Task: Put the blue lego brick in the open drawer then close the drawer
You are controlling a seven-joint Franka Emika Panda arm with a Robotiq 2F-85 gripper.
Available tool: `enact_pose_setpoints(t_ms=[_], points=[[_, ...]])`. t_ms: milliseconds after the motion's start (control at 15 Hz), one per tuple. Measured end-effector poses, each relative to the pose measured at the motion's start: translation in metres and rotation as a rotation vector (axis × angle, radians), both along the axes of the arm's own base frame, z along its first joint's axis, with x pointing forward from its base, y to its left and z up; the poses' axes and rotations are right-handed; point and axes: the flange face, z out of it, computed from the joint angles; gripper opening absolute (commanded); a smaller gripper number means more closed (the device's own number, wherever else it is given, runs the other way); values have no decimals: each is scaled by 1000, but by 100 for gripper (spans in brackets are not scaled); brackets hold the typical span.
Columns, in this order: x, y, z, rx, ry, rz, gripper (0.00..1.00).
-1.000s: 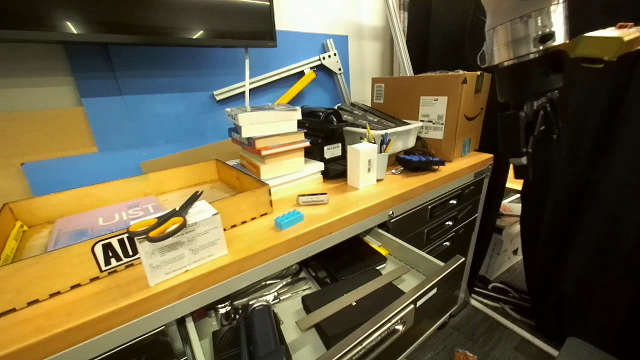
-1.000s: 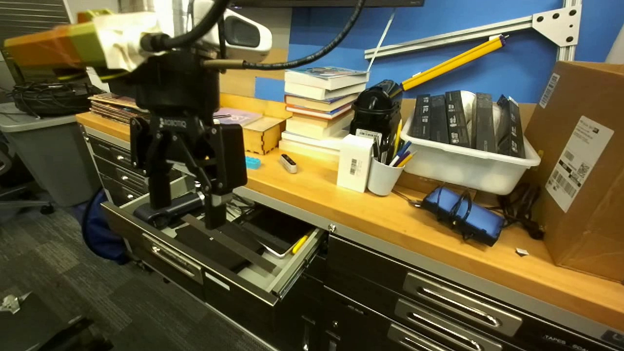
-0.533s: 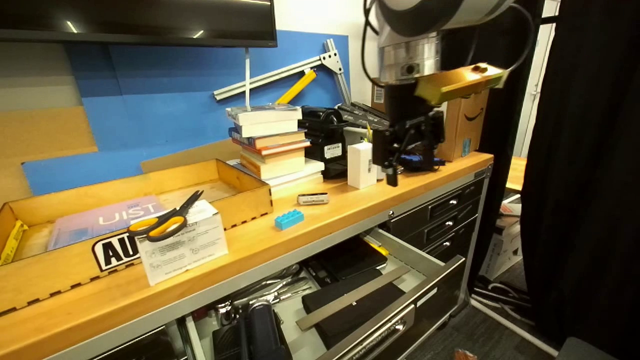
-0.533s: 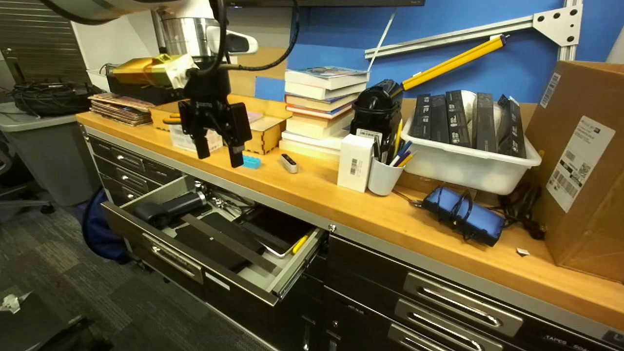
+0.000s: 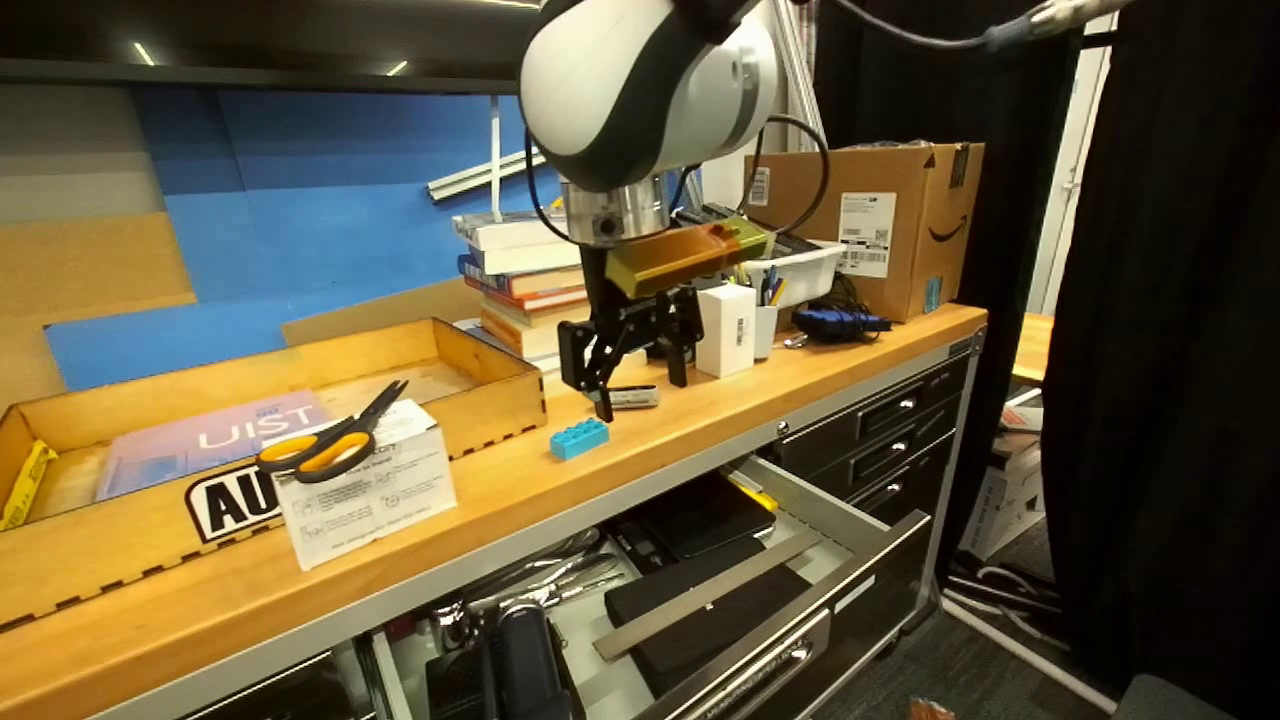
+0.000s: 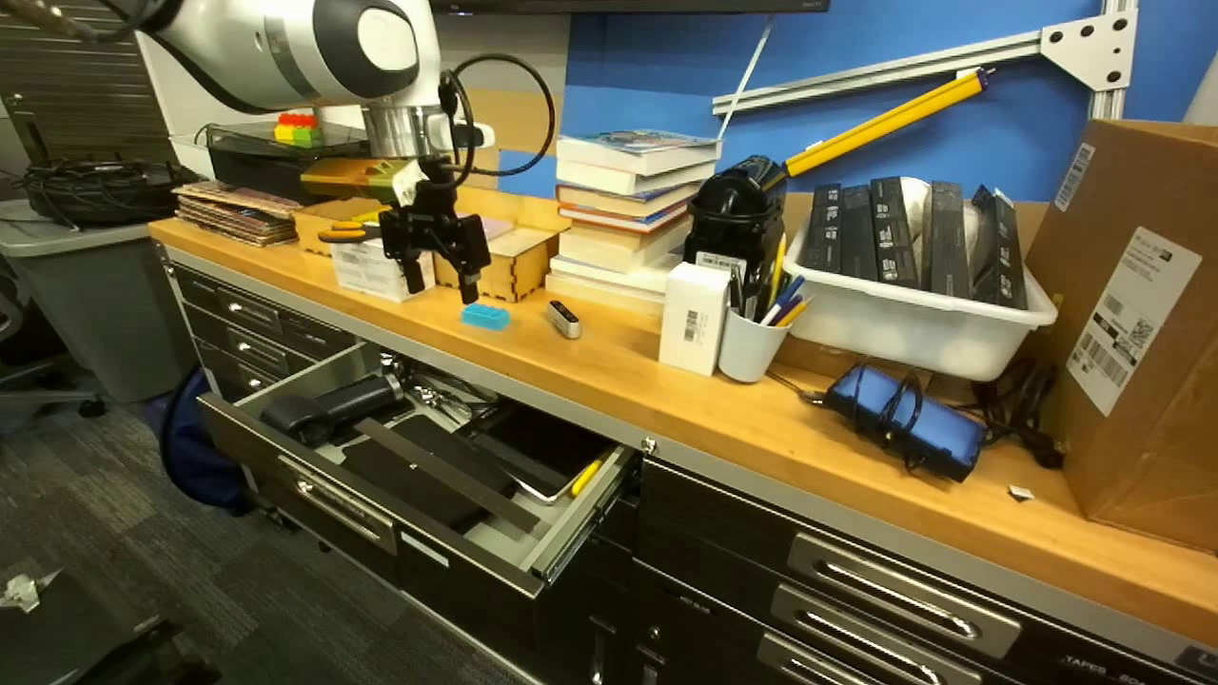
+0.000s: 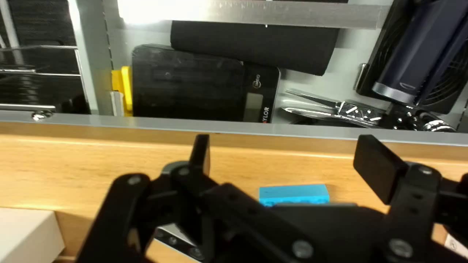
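The light-blue lego brick point(image 5: 578, 440) lies on the wooden bench top in both exterior views point(image 6: 485, 317). The dark drawer point(image 5: 880, 580) below stands pulled out in both exterior views point(image 6: 485, 592); its inside shows in the wrist view point(image 7: 340, 82). My gripper point(image 5: 641, 395) is open and empty above the bench, close to the brick and higher than it. In an exterior view the gripper point(image 6: 442, 291) hangs just over and beside the brick. In the wrist view the brick point(image 7: 294, 193) shows between the spread fingers of my gripper point(image 7: 285, 153), partly hidden by the gripper body.
A small white device point(image 6: 563, 320) lies near the brick. A white carton point(image 5: 370, 490) with scissors point(image 5: 330, 445) and a wooden tray point(image 5: 500, 395) stand to one side. A book stack point(image 6: 628, 209) and an upright white box point(image 6: 692, 319) stand farther along. A scale point(image 7: 190, 84) lies in the drawer.
The arm has swung across the bench toward the brick and come down over it, from a place above the drawer and away from the bench. The brick and drawer have not moved.
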Motion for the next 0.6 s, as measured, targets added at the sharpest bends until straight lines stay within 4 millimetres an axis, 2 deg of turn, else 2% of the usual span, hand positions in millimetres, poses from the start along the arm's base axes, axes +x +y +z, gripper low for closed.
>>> enact_pose_setpoints(t_ms=[333, 600], points=[[46, 9, -22, 23, 13, 59, 100], [68, 15, -41, 35, 22, 75, 100]])
